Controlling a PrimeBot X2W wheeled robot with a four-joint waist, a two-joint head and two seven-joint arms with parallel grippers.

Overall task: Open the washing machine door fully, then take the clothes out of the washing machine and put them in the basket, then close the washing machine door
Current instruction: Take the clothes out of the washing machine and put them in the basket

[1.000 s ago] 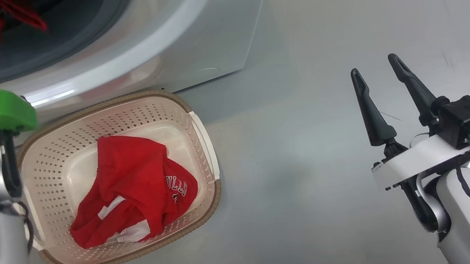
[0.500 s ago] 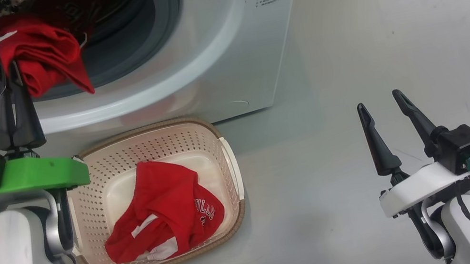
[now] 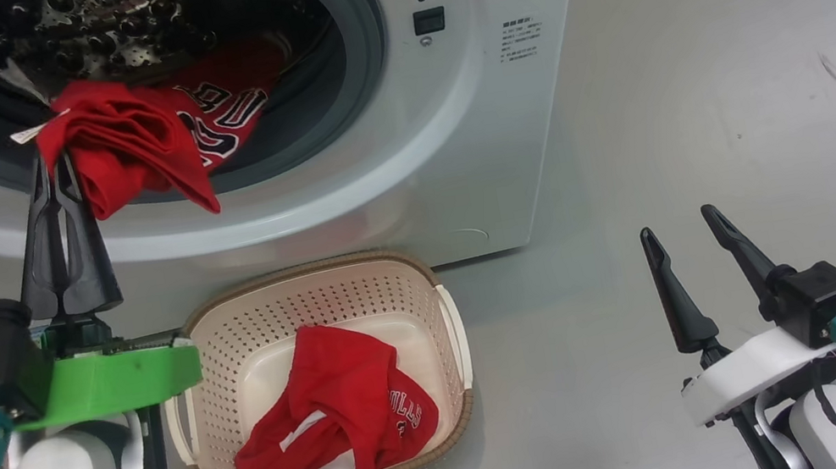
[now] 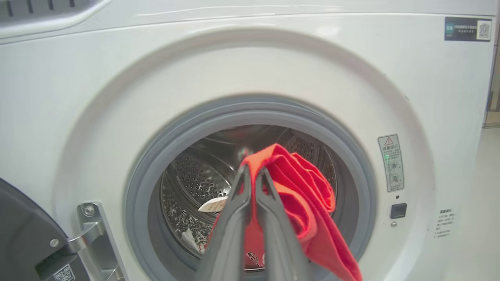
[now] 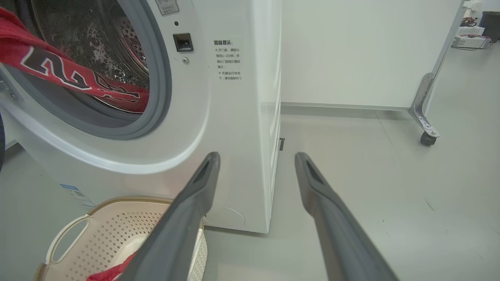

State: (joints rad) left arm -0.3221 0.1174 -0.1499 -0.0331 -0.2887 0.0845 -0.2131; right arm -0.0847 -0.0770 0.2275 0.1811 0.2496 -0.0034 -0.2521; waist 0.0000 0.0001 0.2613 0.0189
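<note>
My left end effector (image 3: 50,166) is clamped on a red garment (image 3: 128,148) at the mouth of the washing machine (image 3: 495,83), upper left of the frame. Another red piece (image 3: 337,412) lies in the basket (image 3: 304,273), lower centre. My right end effector (image 3: 678,225) stands apart and empty, lower right.

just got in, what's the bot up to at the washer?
Unloading laundry. The left gripper is shut on a red garment at the open mouth of the washing machine, with more red lettered cloth lying in the drum behind it. A second red garment lies in the basket on the floor in front of the machine. The right gripper hangs open and empty off to the side.
</note>
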